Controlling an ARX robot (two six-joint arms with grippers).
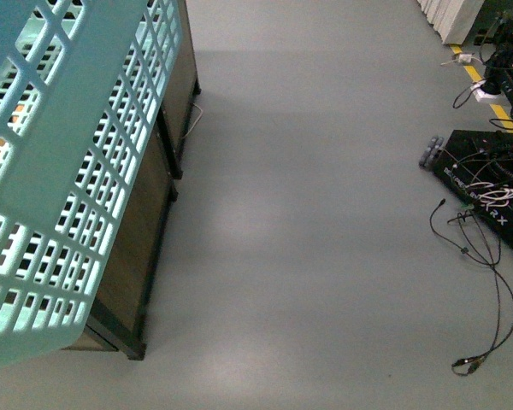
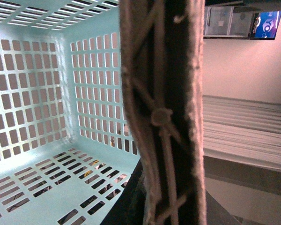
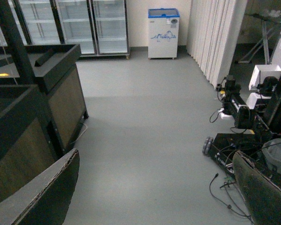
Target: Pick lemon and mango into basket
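Above the near end of the dark wooden display stand (image 1: 132,256), the pale mint-green slotted plastic basket (image 1: 77,171) hangs tilted, close to the front camera, its wall covering much of the stand. Small orange patches show through its slots, too little to name. The left gripper (image 2: 162,117) shows one ribbed, frayed-edged finger just beside the basket's slotted wall; whether it is clamped on anything I cannot tell. Away from the stand, over the grey floor (image 1: 325,213), the right gripper (image 3: 154,201) has its fingers spread wide, with only floor between them. Loose black cables (image 1: 487,282) lie well apart from the stand.
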